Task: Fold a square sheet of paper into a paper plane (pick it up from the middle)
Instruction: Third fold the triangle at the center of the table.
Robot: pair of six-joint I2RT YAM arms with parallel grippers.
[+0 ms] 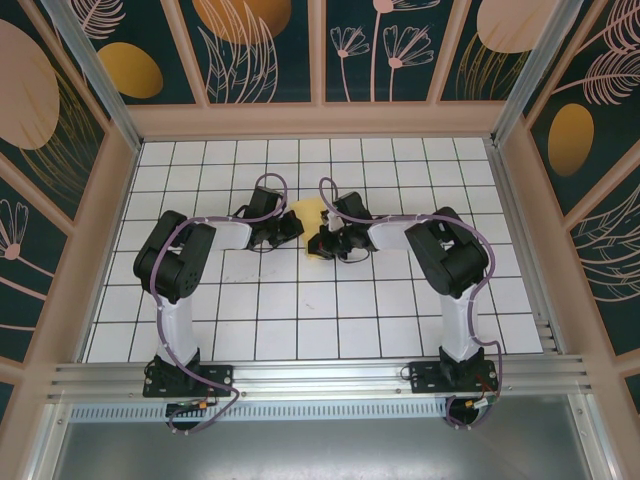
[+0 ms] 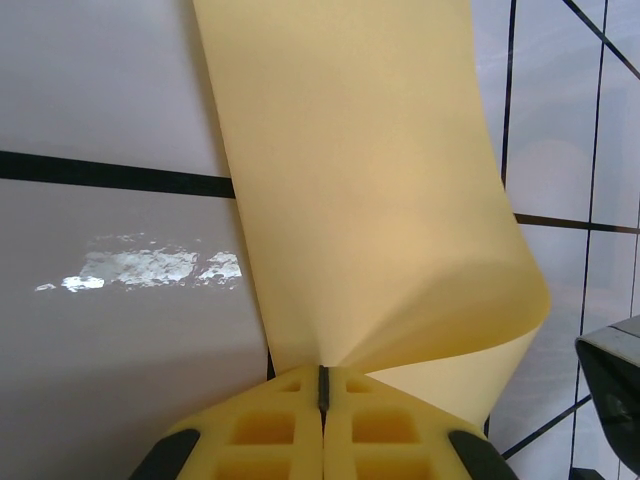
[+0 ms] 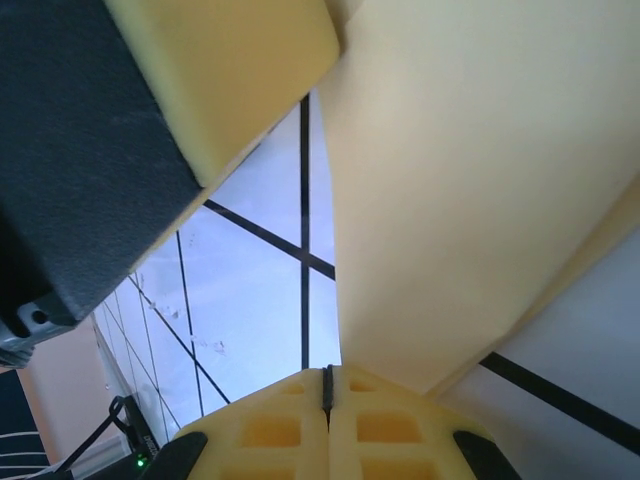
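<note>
The square sheet of paper [image 1: 311,212] is pale yellow and hangs bent between the two arms at the table's middle. My left gripper [image 2: 322,372] is shut on its edge; the sheet [image 2: 370,200] fans out from the seam and curls over to the right. My left gripper [image 1: 296,229] sits just left of the sheet. My right gripper [image 3: 327,374] is shut, and the sheet [image 3: 470,180] runs down behind its right fingertip; I see no paper in its seam. My right gripper [image 1: 326,243] faces the left one closely. The paper plane is not formed.
The white grid table [image 1: 300,320] stretches toward the arm bases. Wooden walls [image 1: 320,118] close the back and sides. The left gripper's yellow pad [image 3: 230,70] and black body loom close at the right wrist view's upper left. The right gripper's dark housing [image 2: 612,375] edges into the left wrist view.
</note>
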